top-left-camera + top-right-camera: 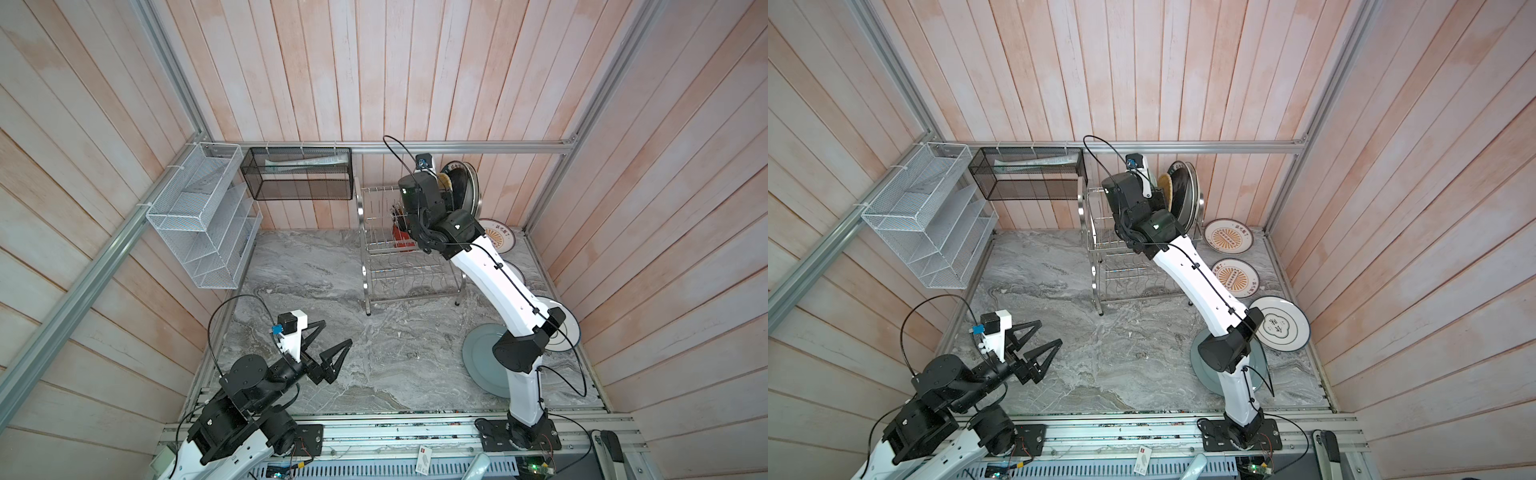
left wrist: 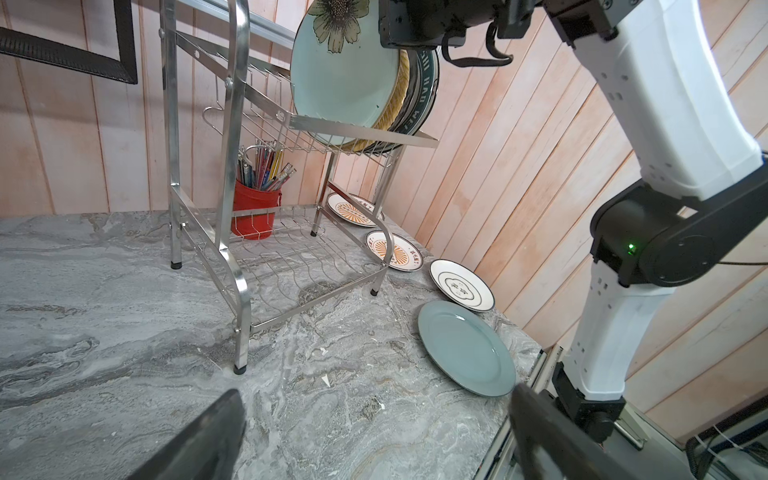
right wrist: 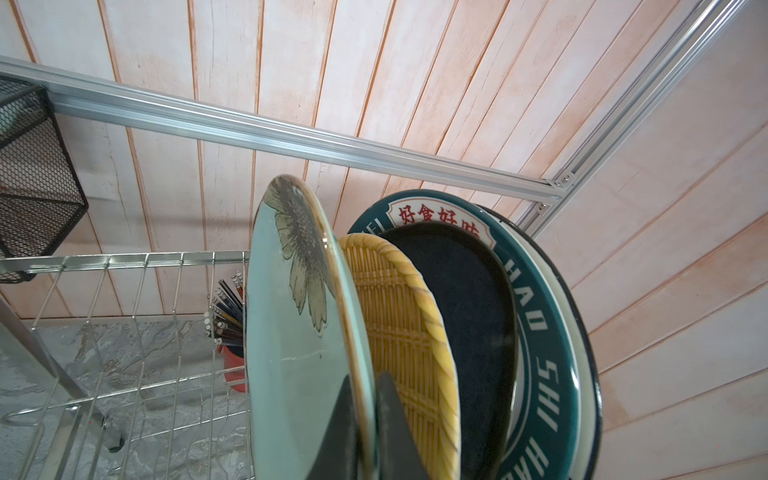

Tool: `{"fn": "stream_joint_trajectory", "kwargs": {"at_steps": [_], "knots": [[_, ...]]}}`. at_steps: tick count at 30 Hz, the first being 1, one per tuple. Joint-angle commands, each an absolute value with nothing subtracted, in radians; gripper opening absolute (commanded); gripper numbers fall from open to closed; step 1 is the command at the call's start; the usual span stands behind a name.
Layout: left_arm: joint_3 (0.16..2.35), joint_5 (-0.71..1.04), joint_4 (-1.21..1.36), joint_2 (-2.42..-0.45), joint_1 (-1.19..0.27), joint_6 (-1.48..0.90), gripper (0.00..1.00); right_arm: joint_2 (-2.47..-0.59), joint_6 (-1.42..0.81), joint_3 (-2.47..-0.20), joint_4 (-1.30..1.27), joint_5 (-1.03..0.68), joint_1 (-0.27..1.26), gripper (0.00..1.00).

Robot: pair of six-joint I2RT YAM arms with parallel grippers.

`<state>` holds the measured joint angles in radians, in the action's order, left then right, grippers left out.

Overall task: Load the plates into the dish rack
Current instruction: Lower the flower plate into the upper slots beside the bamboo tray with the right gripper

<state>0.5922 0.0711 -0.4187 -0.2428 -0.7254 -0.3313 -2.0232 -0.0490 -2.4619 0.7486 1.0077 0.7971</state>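
One mint flowered plate [image 3: 299, 332] is standing in the dish rack [image 2: 231, 174], upper tier, right gripper [image 3: 365, 380] clamping its rim, left gripper [image 1: 336, 331] gaping idle; releasing it unseated may be risking a topple.

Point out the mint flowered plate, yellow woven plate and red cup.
mint flowered plate [image 3: 286, 365], right wrist view, plain face
yellow woven plate [image 3: 399, 324], right wrist view, woven face
red cup [image 2: 255, 201], left wrist view, front wall

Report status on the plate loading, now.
Right gripper shut on mint flowered plate, upright in dish rack top tier, beside yellow woven plate. Left gripper open above table. Flat on table: grey-blue plate, emblem plate, sunburst plates. Nothing blocking rack.
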Motion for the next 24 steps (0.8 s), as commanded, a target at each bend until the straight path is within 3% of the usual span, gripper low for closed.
{"fn": "stream_joint_trajectory", "kwargs": {"at_steps": [1,24], "knots": [[0.584,0.08,-0.398,-0.241,-0.72,-0.312,1.0,-1.98,0.016,-2.466,0.632,0.999,0.807,0.0],[0.584,0.089,-0.399,-0.252,-0.71,-0.312,1.0,-1.992,-0.146,-2.479,0.817,0.954,0.828,0.0]]}}
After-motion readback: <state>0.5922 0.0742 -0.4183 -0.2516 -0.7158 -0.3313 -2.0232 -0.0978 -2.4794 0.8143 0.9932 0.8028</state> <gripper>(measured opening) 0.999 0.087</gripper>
